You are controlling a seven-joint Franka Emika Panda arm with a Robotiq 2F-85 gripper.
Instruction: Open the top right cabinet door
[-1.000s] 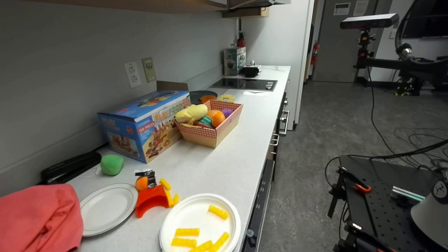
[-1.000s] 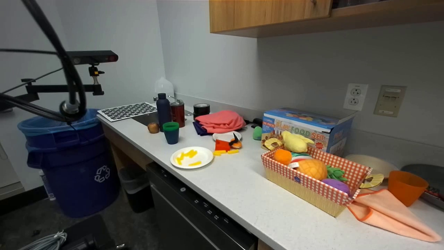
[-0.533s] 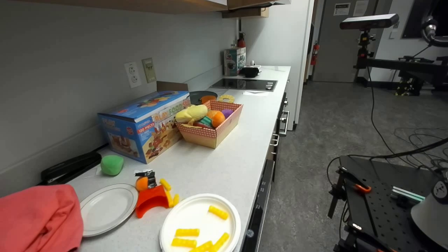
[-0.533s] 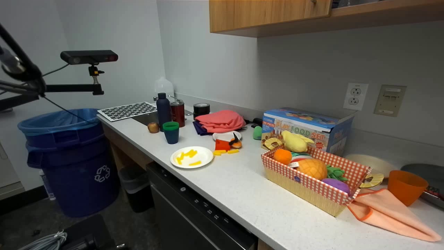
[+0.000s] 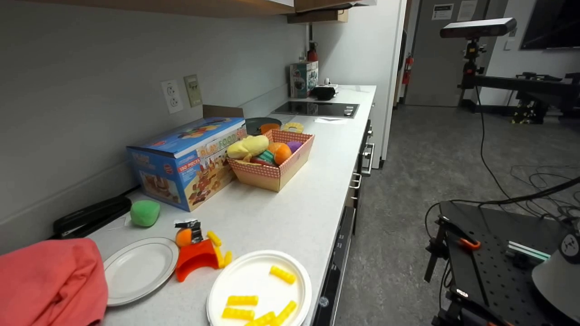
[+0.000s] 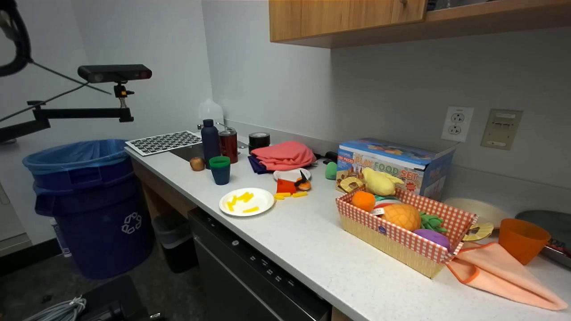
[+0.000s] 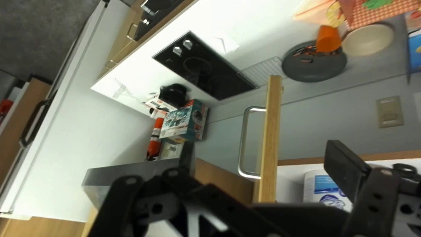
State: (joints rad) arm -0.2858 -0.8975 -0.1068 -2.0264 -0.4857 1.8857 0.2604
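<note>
In the wrist view a wooden cabinet door (image 7: 271, 138) stands open and is seen edge-on. Its silver bar handle (image 7: 243, 144) is on the left face. My gripper (image 7: 261, 156) is open, with one finger left of the door and handle and the other to the right. The door edge shows between the fingers; I cannot tell how near it is, and nothing is gripped. The open cabinet interior (image 7: 289, 181) shows at the lower right. The upper cabinets show at the top of an exterior view (image 6: 348, 20), with an open section right of a closed door. The gripper is outside both exterior views.
A white container with a blue label (image 7: 324, 189) stands in the cabinet. A grey hood-like box (image 7: 131, 174) is beside the left finger. Below are the cooktop (image 7: 204, 65), a dark pan (image 7: 314, 64), a toy-food basket (image 6: 401, 240) and a play-food box (image 5: 190, 158).
The arm's black cables have moved left and up in an exterior view, now only partly at its left edge. They have left the top right of an exterior view. Counter objects have not moved.
</note>
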